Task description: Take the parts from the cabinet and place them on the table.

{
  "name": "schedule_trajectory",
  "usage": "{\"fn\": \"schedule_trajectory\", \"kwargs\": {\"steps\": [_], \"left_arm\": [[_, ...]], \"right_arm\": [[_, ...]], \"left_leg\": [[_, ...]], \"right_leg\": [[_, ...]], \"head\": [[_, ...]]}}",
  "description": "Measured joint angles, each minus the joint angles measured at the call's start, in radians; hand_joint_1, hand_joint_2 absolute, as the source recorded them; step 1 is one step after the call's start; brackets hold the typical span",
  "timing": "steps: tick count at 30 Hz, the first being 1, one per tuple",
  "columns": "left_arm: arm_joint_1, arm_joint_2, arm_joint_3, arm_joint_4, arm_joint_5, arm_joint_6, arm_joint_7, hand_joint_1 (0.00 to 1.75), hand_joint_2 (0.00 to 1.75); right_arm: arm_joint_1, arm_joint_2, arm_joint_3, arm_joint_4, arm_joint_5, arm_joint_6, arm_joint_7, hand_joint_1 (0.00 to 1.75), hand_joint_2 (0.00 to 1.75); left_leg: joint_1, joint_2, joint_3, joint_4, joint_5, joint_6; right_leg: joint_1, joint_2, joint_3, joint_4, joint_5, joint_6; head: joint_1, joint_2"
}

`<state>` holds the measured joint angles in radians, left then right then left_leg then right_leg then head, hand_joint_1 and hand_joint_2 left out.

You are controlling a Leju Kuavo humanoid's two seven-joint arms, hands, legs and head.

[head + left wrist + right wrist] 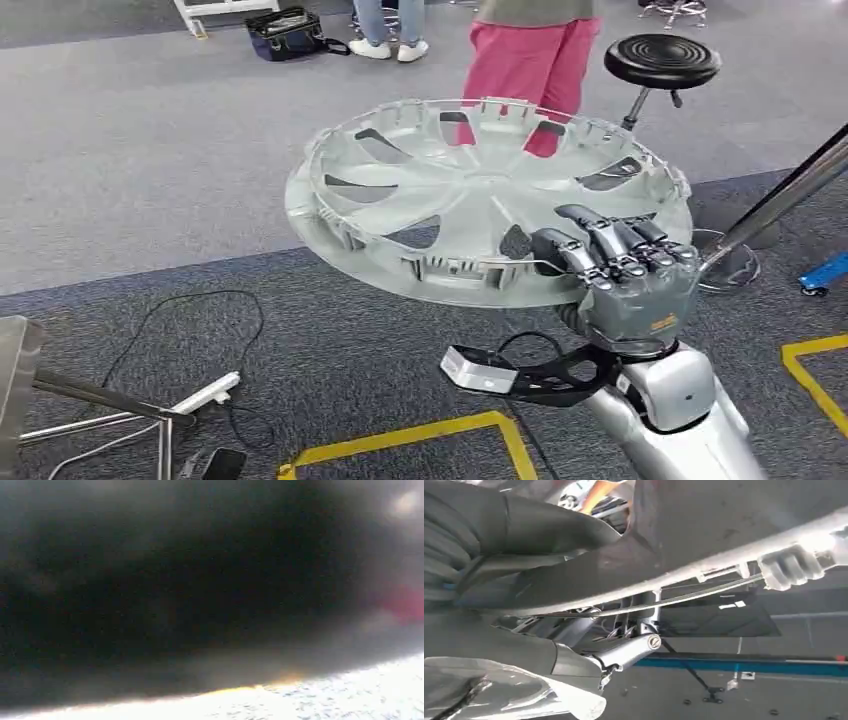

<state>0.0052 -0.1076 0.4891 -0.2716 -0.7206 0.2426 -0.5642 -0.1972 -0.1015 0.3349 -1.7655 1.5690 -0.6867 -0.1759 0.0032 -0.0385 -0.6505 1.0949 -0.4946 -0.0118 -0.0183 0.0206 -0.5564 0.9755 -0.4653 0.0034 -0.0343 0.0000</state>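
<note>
A silver plastic wheel cover with spokes and cut-outs hangs roughly flat above the grey carpet in the head view. My right hand grips its near right rim, dark fingers curled over the top edge. In the right wrist view the thick grey thumb presses against the wheel cover's rim, which runs across the picture with its wire ring and a clip showing. The left wrist view is a dark blur.
A person in pink trousers stands just beyond the wheel cover, beside a black stool. A slanted metal pole rises at the right. Yellow floor tape, a power strip with cable and a metal frame lie low on the left.
</note>
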Motion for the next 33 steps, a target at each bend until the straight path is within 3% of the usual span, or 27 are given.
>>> {"fn": "schedule_trajectory", "kwargs": {"steps": [1, 2, 3, 4, 5, 7, 8, 10, 13, 14, 15, 16, 17, 18, 19, 20, 22, 23, 24, 26, 28, 29, 30, 31, 33], "left_arm": [[-0.003, 0.001, 0.0, 0.002, 0.001, -0.005, 0.003, 0.0, 0.0], [-0.005, 0.002, 0.001, 0.003, 0.002, -0.008, 0.004, 0.0, 0.0], [-0.004, 0.002, 0.001, 0.004, 0.002, -0.01, 0.005, 0.0, 0.0], [-0.003, 0.004, 0.002, 0.006, 0.003, -0.01, 0.005, 0.0, 0.0], [-0.002, 0.006, 0.003, 0.007, 0.003, -0.011, 0.006, 0.0, 0.0], [-0.003, 0.01, 0.007, 0.008, 0.003, -0.011, 0.006, 0.0, 0.0], [-0.004, 0.01, 0.007, 0.009, 0.003, -0.012, 0.006, 0.0, 0.0], [-0.009, 0.01, 0.008, 0.011, 0.005, -0.014, 0.008, 0.0, 0.0], [-0.005, 0.011, 0.02, 0.018, 0.032, -0.029, 0.02, 0.0, 0.0], [0.0, 0.011, 0.026, 0.019, 0.042, -0.034, 0.022, 0.0, 0.0], [0.0, 0.013, 0.033, 0.019, 0.052, -0.039, 0.025, 0.0, 0.0], [-0.001, 0.013, 0.04, 0.02, 0.059, -0.047, 0.026, 0.0, 0.0], [-0.001, 0.013, 0.046, 0.021, 0.064, -0.054, 0.027, 0.0, 0.0], [0.0, 0.013, 0.051, 0.023, 0.066, -0.056, 0.029, 0.0, 0.0], [0.001, 0.013, 0.055, 0.024, 0.068, -0.058, 0.029, 0.0, 0.0], [0.002, 0.014, 0.061, 0.024, 0.07, -0.059, 0.032, 0.0, 0.0], [0.002, 0.014, 0.068, 0.025, 0.072, -0.059, 0.034, 0.0, 0.0], [0.002, 0.014, 0.069, 0.025, 0.071, -0.059, 0.034, 0.0, 0.0], [0.0, 0.013, 0.071, 0.026, 0.071, -0.059, 0.034, 0.0, 0.0], [0.001, 0.014, 0.076, 0.027, 0.07, -0.059, 0.034, 0.0, 0.0], [0.008, 0.015, 0.078, 0.028, 0.068, -0.061, 0.034, 0.0, 0.0], [0.009, 0.018, 0.082, 0.029, 0.066, -0.061, 0.034, 0.0, 0.0], [0.008, 0.017, 0.083, 0.029, 0.062, -0.061, 0.033, 0.0, 0.0], [0.005, 0.017, 0.084, 0.029, 0.061, -0.061, 0.033, 0.0, 0.0], [0.001, 0.018, 0.084, 0.029, 0.059, -0.061, 0.033, 0.0, 0.0]], "right_arm": [[0.0, 0.0, 0.0, 0.0, 0.0, 0.0, 0.002, 1.75, 1.75], [0.001, 0.0, 0.0, 0.0, 0.0, 0.0, 0.002, 1.75, 1.75], [0.001, 0.0, 0.0, 0.0, 0.0, 0.0, 0.002, 1.75, 1.75], [0.002, 0.0, 0.0, 0.0, 0.0, 0.0, 0.002, 1.75, 1.75], [0.003, 0.0, 0.0, 0.0, 0.0, 0.0, 0.002, 1.75, 1.75], [0.002, 0.0, 0.0, 0.0, 0.0, 0.0, 0.003, 1.75, 1.75], [0.001, 0.0, 0.0, 0.0, 0.0, 0.0, 0.003, 1.75, 1.75], [-0.003, 0.001, 0.0, -0.001, 0.0, 0.0, 0.003, 1.75, 1.75], [-0.006, 0.001, 0.002, -0.001, 0.0, 0.0, 0.006, 1.75, 1.75], [-0.009, 0.001, 0.002, -0.001, 0.0, 0.0, 0.008, 1.75, 1.75], [-0.01, 0.001, 0.002, -0.001, 0.0, 0.0, 0.009, 1.75, 1.75], [-0.009, 0.001, 0.002, -0.002, 0.0, 0.0, 0.011, 1.75, 1.75], [-0.008, 0.001, 0.002, -0.001, 0.0, 0.0, 0.013, 1.75, 1.75], [-0.006, 0.001, 0.002, -0.001, 0.0, 0.0, 0.014, 1.75, 1.75], [-0.005, 0.001, 0.002, 0.0, 0.0, 0.0, 0.014, 1.75, 1.75], [-0.004, 0.001, 0.002, 0.0, 0.0, 0.0, 0.014, 1.75, 1.75], [-0.005, 0.001, 0.002, 0.0, 0.0, 0.0, 0.014, 1.75, 1.75], [-0.007, 0.001, 0.002, 0.0, 0.0, 0.0, 0.014, 1.75, 1.75], [-0.007, 0.001, 0.002, 0.0, 0.0, 0.0, 0.014, 1.75, 1.75], [-0.007, 0.001, 0.001, -0.002, 0.0, 0.0, 0.014, 1.75, 1.75], [-0.008, 0.001, 0.001, -0.002, 0.0, 0.0, 0.014, 1.75, 1.75], [-0.009, 0.002, 0.001, -0.002, 0.0, 0.0, 0.014, 1.75, 1.75], [-0.007, 0.002, 0.001, -0.002, 0.0, 0.0, 0.013, 1.75, 1.75], [-0.008, 0.002, 0.0, -0.004, 0.0, 0.0, 0.013, 1.75, 1.75], [-0.007, 0.002, -0.002, -0.004, 0.0, 0.0, 0.012, 1.75, 1.75]], "left_leg": [[0.003, 0.02, -0.04, 0.084, -0.042, -0.006], [0.007, 0.026, -0.079, 0.164, -0.074, -0.011], [0.01, 0.028, -0.104, 0.213, -0.083, -0.016], [0.013, 0.03, -0.104, 0.21, -0.068, -0.019], [0.016, 0.033, -0.083, 0.167, -0.034, -0.022], [0.017, 0.055, 0.005, 0.0, 0.054, -0.024], [0.01, 0.107, 0.036, -0.058, 0.049, -0.022], [0.003, 0.096, 0.031, -0.065, 0.047, 0.007], [0.002, 0.06, 0.033, -0.068, 0.048, 0.029], [0.006, 0.051, 0.033, -0.07, 0.048, 0.034], [0.007, 0.043, 0.033, -0.07, 0.048, 0.04], [0.007, 0.032, 0.032, -0.07, 0.048, 0.044], [0.006, 0.019, 0.032, -0.07, 0.047, 0.045], [0.005, 0.004, 0.033, -0.069, 0.047, 0.045], [0.004, -0.01, 0.033, -0.069, 0.047, 0.045], [0.004, -0.025, 0.034, -0.069, 0.047, 0.045], [0.003, -0.058, 0.039, -0.069, 0.047, 0.045], [0.005, -0.069, 0.038, -0.069, 0.046, 0.044], [0.001, -0.08, 0.031, -0.064, 0.046, 0.037], [0.015, -0.103, 0.018, -0.065, 0.053, 0.024], [0.015, -0.13, 0.016, -0.071, 0.057, 0.007], [0.011, -0.086, 0.015, -0.059, 0.047, 0.004], [0.005, -0.022, 0.0, -0.024, 0.022, -0.001], [0.006, 0.012, -0.032, 0.042, -0.014, -0.007], [0.01, 0.031, -0.107, 0.196, -0.075, -0.013]], "right_leg": [[0.001, -0.018, 0.001, 0.002, -0.003, -0.002], [0.001, -0.034, 0.002, 0.002, -0.005, -0.002], [0.001, -0.049, 0.003, 0.003, -0.007, -0.001], [0.001, -0.063, 0.004, 0.003, -0.01, 0.001], [0.0, -0.075, 0.006, 0.005, -0.013, 0.003], [-0.001, -0.099, 0.011, 0.013, -0.023, 0.011], [0.002, -0.11, 0.014, 0.017, -0.03, 0.019], [0.011, -0.129, 0.011, 0.024, -0.037, 0.029], [0.009, -0.157, 0.021, 0.02, -0.047, 0.044], [0.004, -0.112, 0.01, 0.04, -0.066, 0.049], [0.002, -0.063, -0.016, 0.097, -0.1, 0.047], [0.002, -0.038, -0.057, 0.182, -0.14, 0.047], [0.003, -0.028, -0.102, 0.272, -0.173, 0.046], [0.004, -0.024, -0.139, 0.335, -0.186, 0.044], [0.006, -0.023, -0.156, 0.35, -0.177, 0.041], [0.007, -0.022, -0.15, 0.321, -0.145, 0.037], [0.008, -0.004, -0.084, 0.154, -0.038, 0.022], [0.007, 0.038, -0.053, 0.075, -0.003, 0.015], [0.001, 0.088, -0.036, 0.058, -0.011, 0.008], [0.007, 0.07, -0.028, 0.038, -0.02, 0.015], [0.005, 0.047, -0.022, 0.03, -0.018, 0.012], [0.0, 0.027, -0.014, 0.02, -0.014, 0.008], [-0.001, 0.014, -0.007, 0.017, -0.015, 0.002], [0.0, -0.003, -0.003, 0.017, -0.017, 0.0], [0.002, -0.037, 0.0, 0.018, -0.021, -0.003]], "head": [[0.001, 0.0], [0.0, 0.0], [0.0, 0.0], [0.0, 0.0], [0.0, 0.0], [0.0, 0.0], [0.0, 0.0], [0.0, 0.0], [-0.002, 0.0], [0.001, 0.0], [0.003, 0.0], [0.006, 0.0], [0.006, 0.0], [0.005, 0.0], [0.005, 0.0], [0.006, 0.0], [0.006, 0.0], [0.006, 0.0], [0.0, 0.0], [0.004, 0.0], [0.006, 0.0], [0.008, 0.0], [-0.007, 0.0], [-0.01, 0.0], [-0.01, 0.0]]}}
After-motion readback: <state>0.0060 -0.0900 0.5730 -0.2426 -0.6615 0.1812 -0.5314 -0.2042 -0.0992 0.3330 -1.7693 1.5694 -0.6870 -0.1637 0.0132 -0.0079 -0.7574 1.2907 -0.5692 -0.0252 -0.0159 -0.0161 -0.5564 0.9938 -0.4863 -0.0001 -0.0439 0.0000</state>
